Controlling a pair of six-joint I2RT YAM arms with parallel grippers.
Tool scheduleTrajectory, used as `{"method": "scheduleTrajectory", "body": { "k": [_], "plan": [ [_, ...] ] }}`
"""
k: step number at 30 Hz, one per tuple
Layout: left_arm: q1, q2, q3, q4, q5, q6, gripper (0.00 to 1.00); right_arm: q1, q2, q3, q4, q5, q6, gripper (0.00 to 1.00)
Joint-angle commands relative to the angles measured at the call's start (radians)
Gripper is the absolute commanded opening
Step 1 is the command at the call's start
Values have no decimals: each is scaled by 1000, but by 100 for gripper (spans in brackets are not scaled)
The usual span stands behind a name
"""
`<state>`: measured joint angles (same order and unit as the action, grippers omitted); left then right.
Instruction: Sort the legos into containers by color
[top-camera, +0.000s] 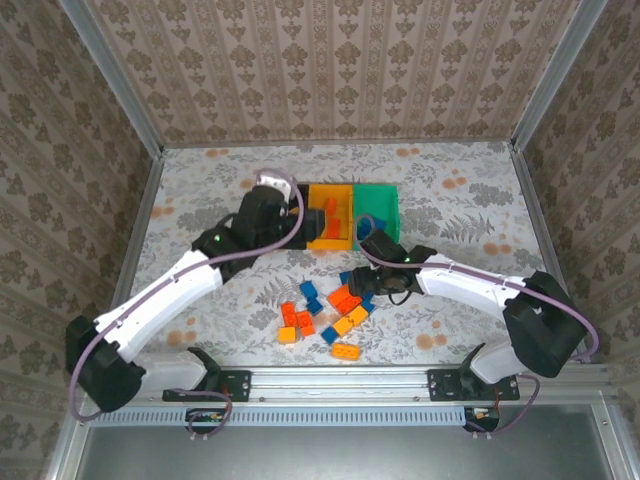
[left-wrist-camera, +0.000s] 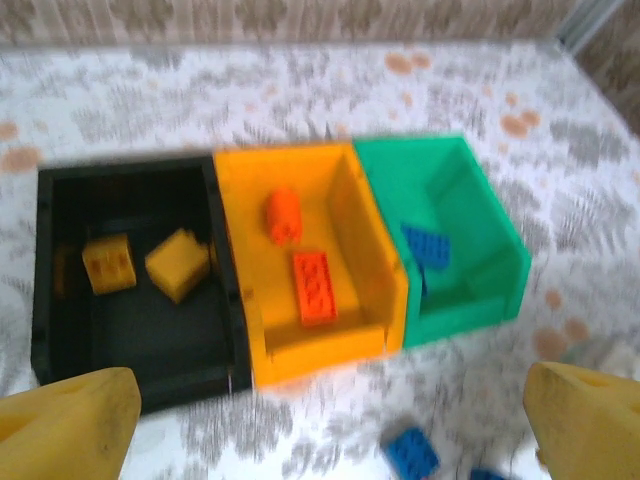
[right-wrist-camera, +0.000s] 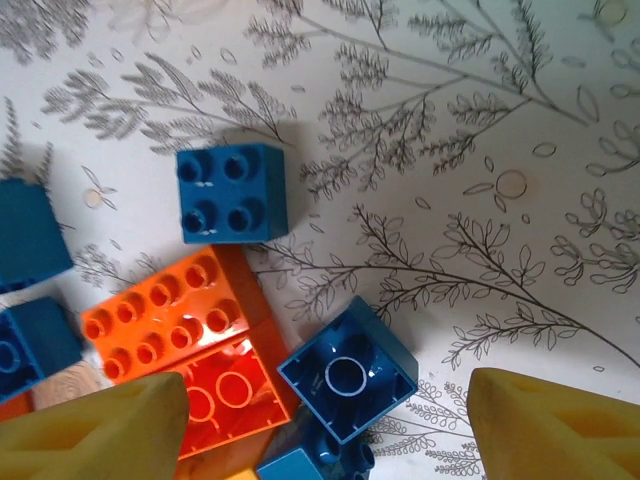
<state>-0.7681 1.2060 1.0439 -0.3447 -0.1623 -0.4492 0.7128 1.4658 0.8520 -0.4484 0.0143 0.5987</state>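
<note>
A: While the left claw (left-wrist-camera: 330, 418) hangs spread and empty over the containers (top-camera: 376, 187), where are the legos (top-camera: 345, 300)?

B: Few sorted: yellow in black bin (left-wrist-camera: 40, 290), red in orange bin (left-wrist-camera: 320, 355), blue in green bin (left-wrist-camera: 475, 300). Rest loose on worktop (top-camera: 470, 190). Right claw (right-wrist-camera: 330, 430) spread over that pile, probably lining up upturned blue brick (right-wrist-camera: 347, 375) for the green bin.

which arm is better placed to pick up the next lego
Right. The right gripper hangs open over the loose legos, an upturned blue brick right beneath it; the left gripper, also open, is up by the containers.
</note>
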Motion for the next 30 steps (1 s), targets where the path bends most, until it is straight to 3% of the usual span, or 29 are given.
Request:
{"method": "scheduleTrajectory", "body": {
  "k": [1, 6, 16, 21, 30],
  "plan": [
    [-41, -47, -127, -33, -69, -40, 100, 5, 38, -14, 14, 38, 11, 75],
    [-56, -120, -263, -43, -102, -108, 100, 5, 93, 8, -2, 96, 48, 70],
    [-42, -181, -315, -65, -107, -131, 100, -33, 69, -38, -82, 218, 84, 61],
    [-29, -186, -323, -62, -101, -132, 100, -39, 30, -50, -64, 148, 82, 67],
    [2, -184, -351, -55, -66, -140, 100, -26, 80, -81, -32, 27, 119, 64]
  ]
}}
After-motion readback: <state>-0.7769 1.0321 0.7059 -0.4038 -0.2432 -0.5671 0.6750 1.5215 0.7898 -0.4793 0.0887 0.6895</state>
